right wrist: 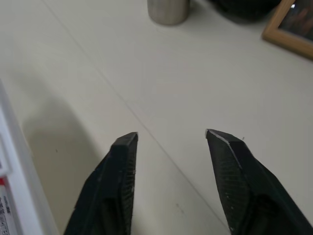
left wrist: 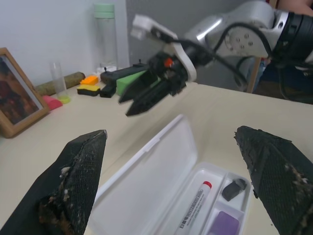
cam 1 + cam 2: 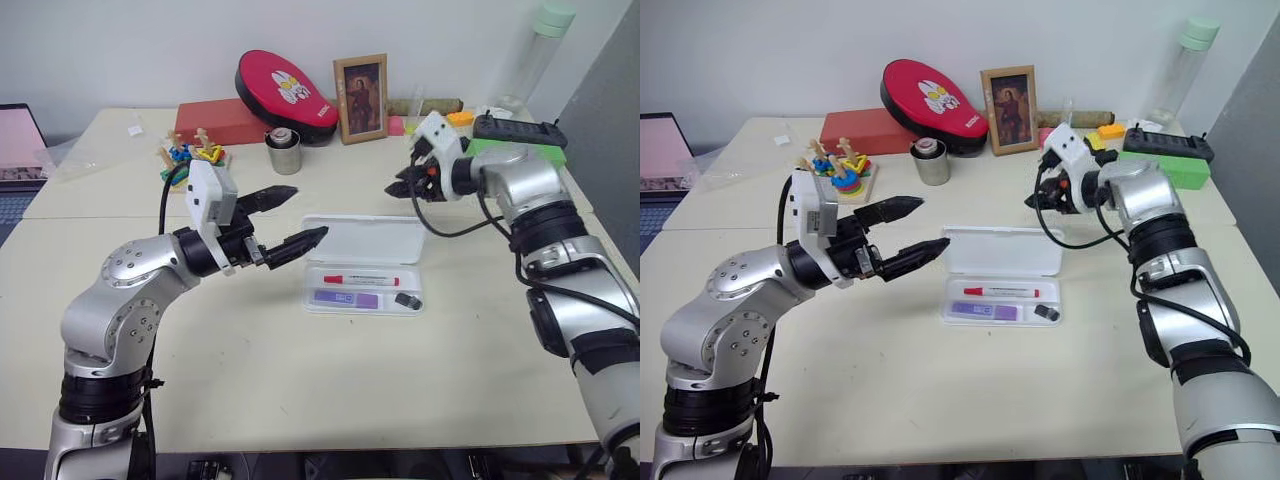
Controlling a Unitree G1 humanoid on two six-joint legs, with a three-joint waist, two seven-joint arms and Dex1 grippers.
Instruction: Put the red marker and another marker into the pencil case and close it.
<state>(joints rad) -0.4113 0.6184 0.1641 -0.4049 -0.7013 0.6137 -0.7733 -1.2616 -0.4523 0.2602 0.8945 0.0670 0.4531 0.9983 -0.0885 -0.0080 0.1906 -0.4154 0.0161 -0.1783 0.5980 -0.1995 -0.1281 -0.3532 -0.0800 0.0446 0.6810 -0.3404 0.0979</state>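
Pencil case (image 3: pixel 362 262) lies open on the desk (image 3: pixel 300 380), lid flat, hinged away from the robot. Red marker (image 3: pixel 360 280) sits in the long rear slot of the tray; purple marker (image 3: pixel 345 299) in the front slot beside it; a small black piece (image 3: pixel 407 300) at the tray's right end. Both markers look stowed, so by my reading only the closing is left.

Left gripper (image 3: pixel 290 218) hovers just left of the case, above the lid's left end, fingers spread wide, nothing between them. It points across toward the lid, probably placed to catch the lid or steady the case.

Right gripper (image 3: pixel 408 186) hangs beyond the lid's far right corner, above bare desk, angled down and leftward. Fingers partly apart, empty. It sits behind the hinge line, a fair spot for tipping the lid forward over the tray.

Left wrist view gives the close look into the tray: the red cap, the black piece, and the right gripper poised past the lid. Right wrist view adds the gap between its own fingers (image 1: pixel 122 186), with the case edge just at the side and a steel cup (image 1: pixel 168 10) and picture frame (image 1: pixel 291 24) further off.
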